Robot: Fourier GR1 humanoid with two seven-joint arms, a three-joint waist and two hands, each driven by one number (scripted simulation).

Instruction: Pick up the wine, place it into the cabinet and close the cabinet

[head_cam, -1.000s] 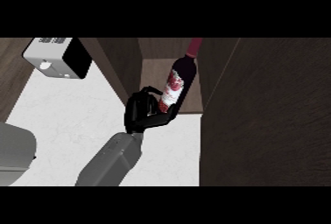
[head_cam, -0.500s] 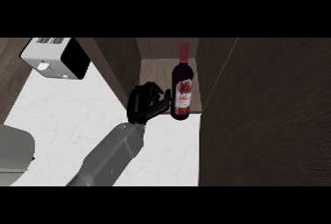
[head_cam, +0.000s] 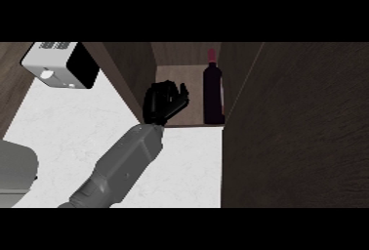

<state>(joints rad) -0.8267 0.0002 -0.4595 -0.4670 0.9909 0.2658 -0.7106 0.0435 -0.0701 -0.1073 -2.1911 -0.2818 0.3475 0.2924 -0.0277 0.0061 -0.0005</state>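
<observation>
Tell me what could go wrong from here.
1. The left hand is open inside the cabinet, close beside the upright wine bottle but not touching it. As it pulls out, its fingers might clip the bottle and topple it.
2. The bottle stands near the shelf's front edge, so closing the cabinet may knock it.

Wine bottle (head_cam: 213, 93) stands upright in the cabinet (head_cam: 189, 61), which sits at 12 o'clock on the desk (head_cam: 79, 127). The robot hand (head_cam: 164, 103) is just beside the bottle at its 9 o'clock, not touching. The open cabinet door (head_cam: 302, 127) is at 3 o'clock, and the toaster (head_cam: 61, 63) is on the desk at 10.
</observation>
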